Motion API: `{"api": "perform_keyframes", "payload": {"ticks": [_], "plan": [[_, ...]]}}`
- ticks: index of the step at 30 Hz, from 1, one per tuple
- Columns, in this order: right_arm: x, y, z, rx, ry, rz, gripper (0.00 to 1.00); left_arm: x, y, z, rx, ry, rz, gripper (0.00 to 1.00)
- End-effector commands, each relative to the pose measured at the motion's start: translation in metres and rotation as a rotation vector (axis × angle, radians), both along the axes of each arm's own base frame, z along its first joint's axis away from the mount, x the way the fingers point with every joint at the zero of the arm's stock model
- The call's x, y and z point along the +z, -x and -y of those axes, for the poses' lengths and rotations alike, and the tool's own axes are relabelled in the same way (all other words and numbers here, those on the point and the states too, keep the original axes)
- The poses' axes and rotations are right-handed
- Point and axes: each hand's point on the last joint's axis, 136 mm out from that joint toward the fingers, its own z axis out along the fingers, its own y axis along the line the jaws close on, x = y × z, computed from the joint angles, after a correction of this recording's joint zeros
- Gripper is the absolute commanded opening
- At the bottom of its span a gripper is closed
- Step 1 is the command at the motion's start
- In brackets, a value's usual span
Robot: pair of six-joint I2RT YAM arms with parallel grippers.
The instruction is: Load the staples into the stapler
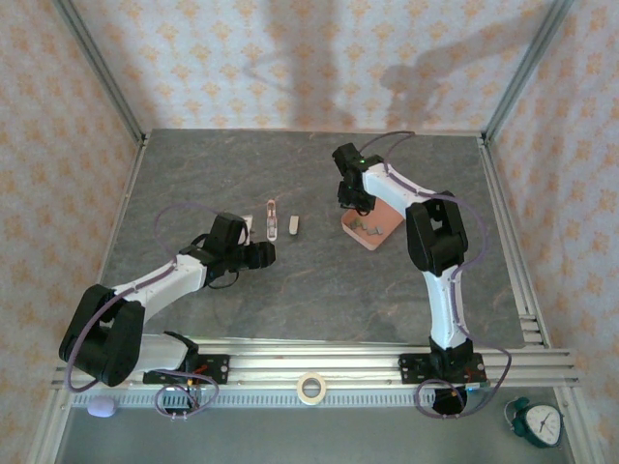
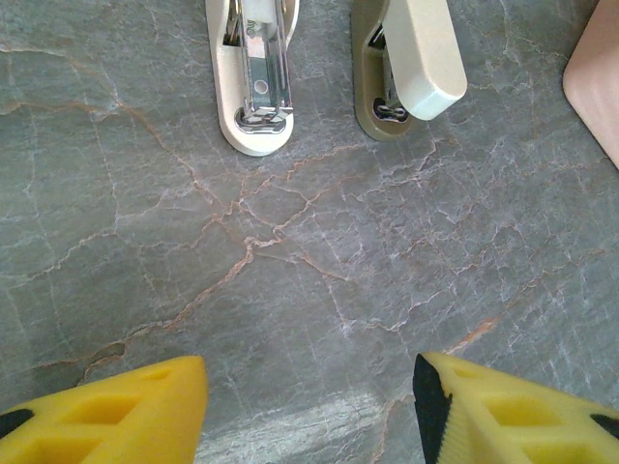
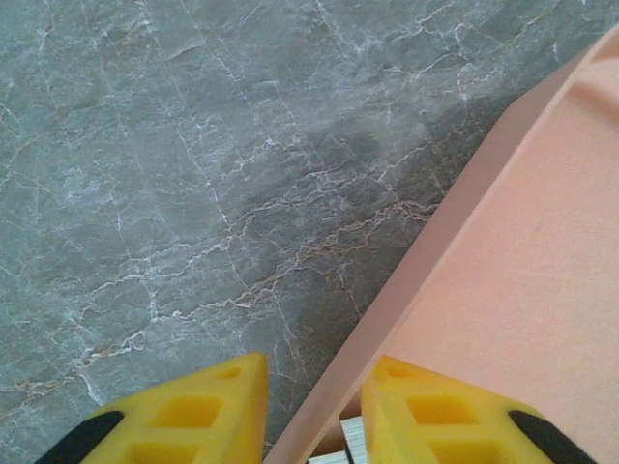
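On the table, left of centre: the stapler, with a second stapler-like piece just beside it on the right, not touching. Right of both, well apart: a tray, holding the staples. Just before the stapler, nearer the bases: the left gripper. Above the tray's left rim: the right gripper, one finger over the table, the other over the tray. On the near rail, between the bases: a tape roll. At the near right corner: a clock.
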Motion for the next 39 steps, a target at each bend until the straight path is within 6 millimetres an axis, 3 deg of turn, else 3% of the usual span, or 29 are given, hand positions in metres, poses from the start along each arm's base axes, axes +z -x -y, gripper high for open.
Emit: {"api": "perform_keyframes", "payload": {"ticks": [1,11,17,39], "plan": [[0.003,0.006,0.007,0.003,0.012,-0.018,0.28,0.01,-0.006,0.0,-0.01,0.002,0.03,0.59],[0.012,0.028,0.007,0.024,-0.025,-0.02,0.2,0.02,-0.002,-0.004,0.002,0.007,0.059,0.59],[0.015,0.052,0.002,0.077,-0.031,-0.034,0.16,0.028,0.003,-0.008,0.018,0.009,0.088,0.59],[0.018,0.186,-0.042,0.443,0.034,-0.109,0.13,0.031,0.019,-0.019,0.051,0.018,0.128,0.59]]}}
